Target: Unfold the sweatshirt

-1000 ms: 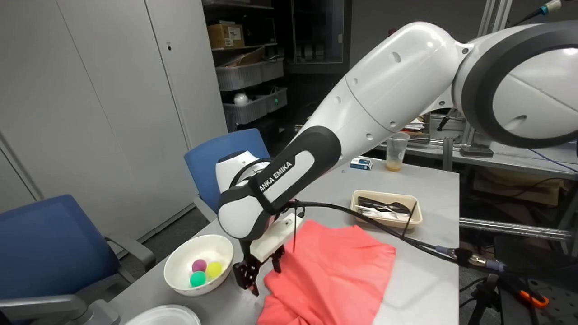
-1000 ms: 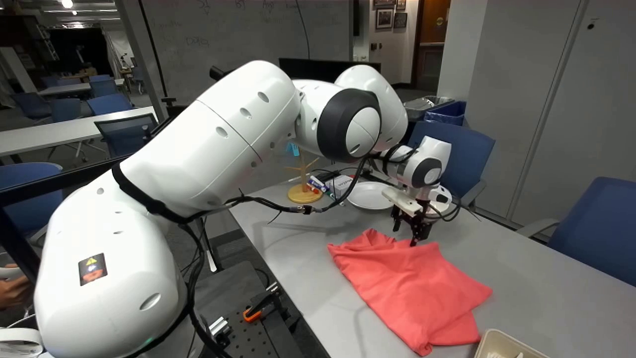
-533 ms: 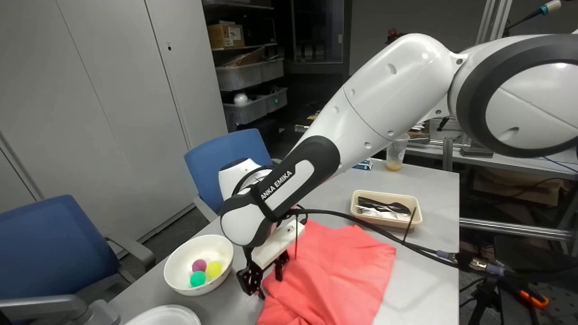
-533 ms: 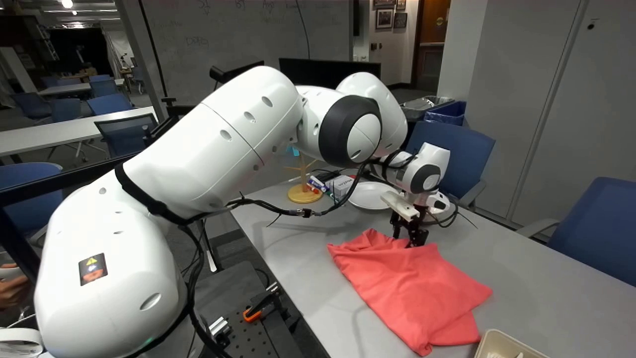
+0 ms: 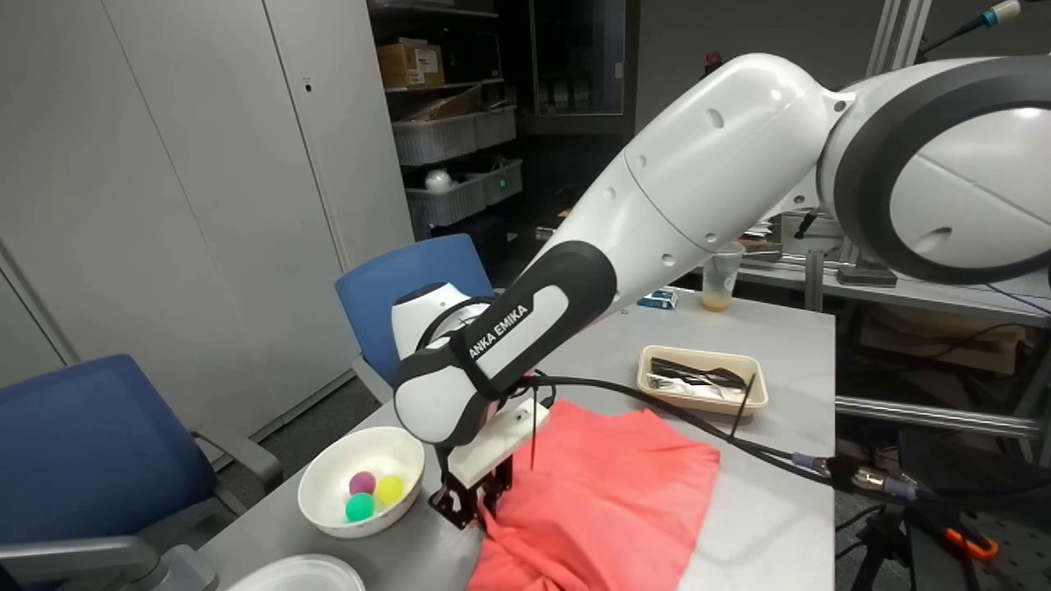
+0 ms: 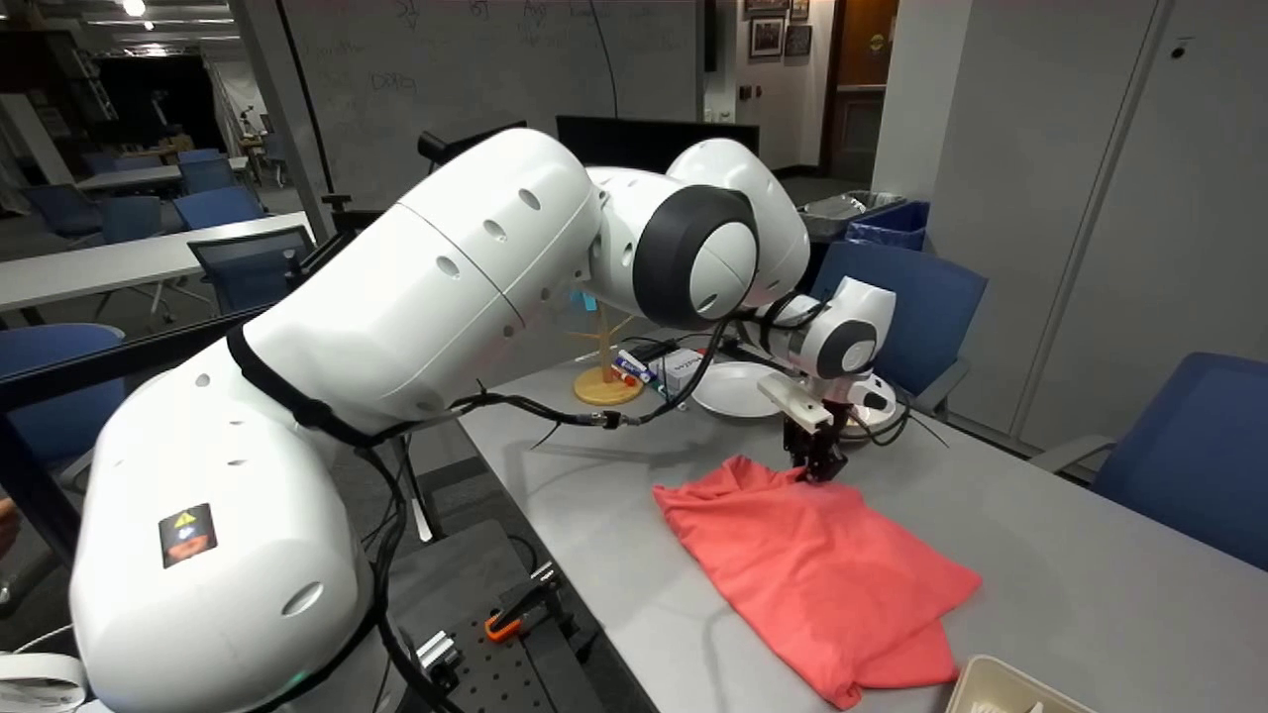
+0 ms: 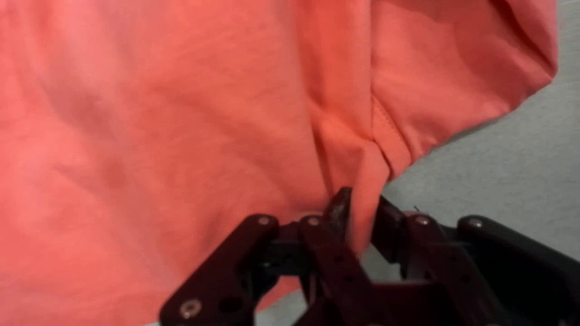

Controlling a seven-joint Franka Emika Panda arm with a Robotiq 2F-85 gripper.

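Observation:
The coral sweatshirt (image 5: 612, 484) lies bunched and partly folded over on the grey table, and both exterior views show it. At its edge on the bowl side, my gripper (image 6: 817, 473) points down at the cloth. A narrow upright fold of the sweatshirt (image 7: 190, 127) is pinched between the fingertips of my gripper (image 7: 362, 217) in the wrist view. Bare table shows just beyond the finger on the right there. To the right of the pinch, a stitched seam and a loose flap of the garment stick out. Its underside layers are hidden.
A white bowl (image 5: 349, 451) with three coloured balls stands close beside the gripper. A white plate (image 6: 735, 391), a wooden stand (image 6: 606, 388) and markers sit farther along. A beige tray (image 5: 698, 400) of cutlery and a plastic cup (image 5: 721, 279) are at the opposite end.
My gripper came down a little, then rose slightly. Its fingers, apart a second ago, have come together on the sweatshirt's edge and drawn the cloth into a small fold.

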